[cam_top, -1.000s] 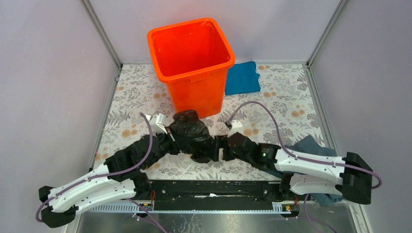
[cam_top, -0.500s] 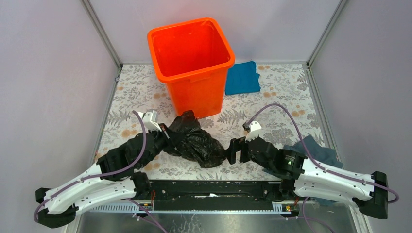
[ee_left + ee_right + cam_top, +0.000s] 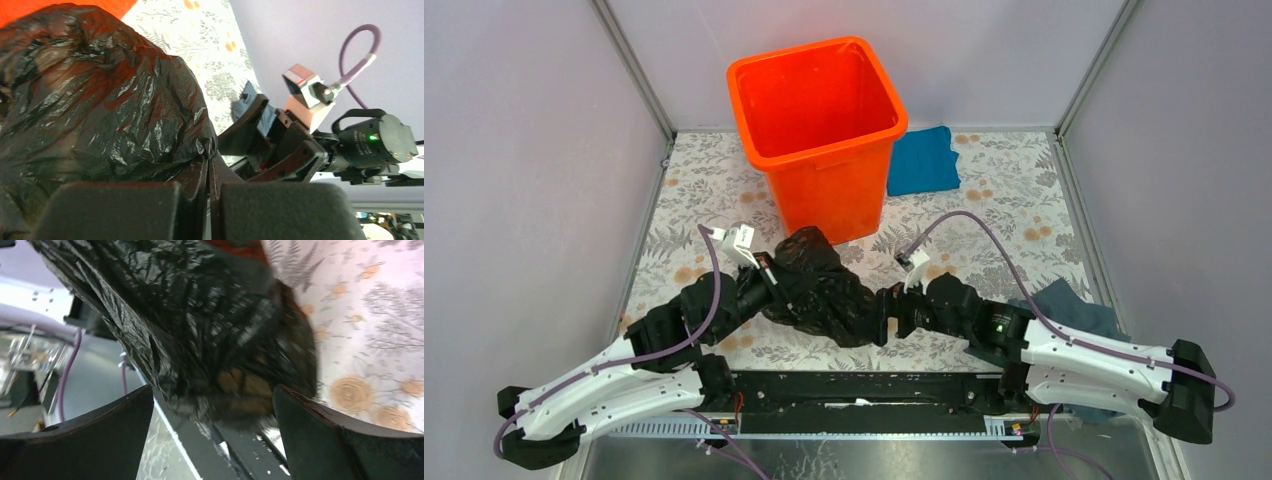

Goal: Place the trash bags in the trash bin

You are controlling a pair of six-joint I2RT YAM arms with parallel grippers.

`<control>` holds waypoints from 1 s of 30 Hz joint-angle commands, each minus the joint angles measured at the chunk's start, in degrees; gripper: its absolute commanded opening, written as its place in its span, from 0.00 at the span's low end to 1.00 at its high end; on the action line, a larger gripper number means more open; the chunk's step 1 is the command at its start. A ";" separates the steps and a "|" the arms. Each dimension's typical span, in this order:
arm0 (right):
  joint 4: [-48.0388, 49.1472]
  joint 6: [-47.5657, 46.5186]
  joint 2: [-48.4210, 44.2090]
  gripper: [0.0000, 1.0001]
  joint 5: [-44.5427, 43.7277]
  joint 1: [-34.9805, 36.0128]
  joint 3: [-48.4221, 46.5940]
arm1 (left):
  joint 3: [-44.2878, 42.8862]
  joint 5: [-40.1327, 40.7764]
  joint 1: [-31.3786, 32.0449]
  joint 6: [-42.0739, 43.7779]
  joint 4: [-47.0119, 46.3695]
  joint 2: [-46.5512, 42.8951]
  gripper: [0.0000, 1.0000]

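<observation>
Kept left gripper [image 3: 774,283] clamped on trash bag [image 3: 819,290], bunched toward the table's [image 3: 1024,200] near edge before the trash bin [image 3: 819,130]. Brought right gripper [image 3: 886,318] back against it, jaws wide apart. Probably regrasping; nothing binned yet.

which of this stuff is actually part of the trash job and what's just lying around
Job: black trash bag; orange trash bin; left pincer, shut on the bag; right pincer, open.
Lying about: bright blue cloth beside the bin; grey-blue cloth.
</observation>
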State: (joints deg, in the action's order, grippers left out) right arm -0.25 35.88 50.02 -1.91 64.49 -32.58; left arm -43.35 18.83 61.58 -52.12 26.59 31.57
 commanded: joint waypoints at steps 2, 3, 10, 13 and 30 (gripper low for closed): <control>10.43 2.27 5.33 0.94 11.85 -0.15 -2.09 | 1.80 -3.19 -0.15 -2.17 -7.52 0.47 0.00; 11.77 2.99 6.28 0.94 10.70 -0.15 -1.85 | 2.00 -3.49 -0.15 -2.22 -8.20 0.83 0.00; 11.51 3.86 5.97 0.42 -1.07 -0.56 -4.20 | -1.10 -5.16 -0.14 -0.24 -3.74 5.58 0.00; 6.50 6.24 5.32 0.18 -2.83 -3.61 -5.44 | -3.87 -2.65 -0.15 0.67 3.11 7.59 0.09; -14.40 -7.35 8.78 0.74 16.01 -16.87 -2.70 | 1.67 3.72 -0.15 -0.87 6.98 10.40 0.96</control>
State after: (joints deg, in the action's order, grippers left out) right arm -9.08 35.09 55.53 7.33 47.72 -34.33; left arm -44.58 19.09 61.56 -50.72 33.58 39.27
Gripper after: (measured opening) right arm 0.630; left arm 0.853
